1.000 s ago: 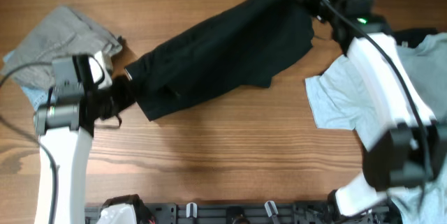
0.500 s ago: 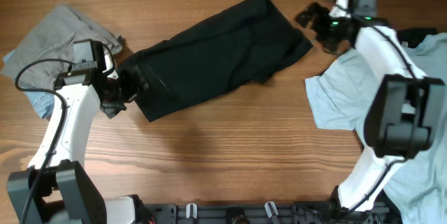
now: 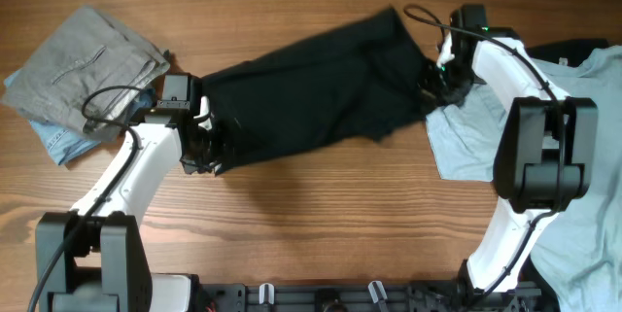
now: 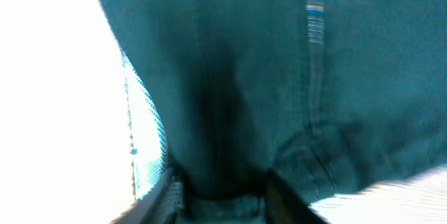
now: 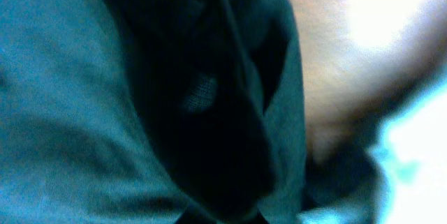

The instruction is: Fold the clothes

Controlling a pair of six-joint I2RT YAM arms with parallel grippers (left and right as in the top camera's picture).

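Left gripper (image 3: 206,149) clamps the shorts (image 3: 311,93) at the left end on your table (image 3: 311,225); its wrist view shows cloth pinched between fingers (image 4: 278,199). Right gripper (image 3: 439,81) sits at the right end, grip unclear in both views.

Overhead view evenly lit and fairly sharp, faint shadows on the counter (image 3: 311,215); wrist views show the black garment (image 4: 230,77) blurred and teal-tinted, blown-out white at left and upper right respectively.

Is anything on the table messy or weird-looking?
Yes. The black shorts lie slanted and wrinkled, reaching from the left gripper to the right gripper. The pale blue T-shirt is rumpled too, unfolded.
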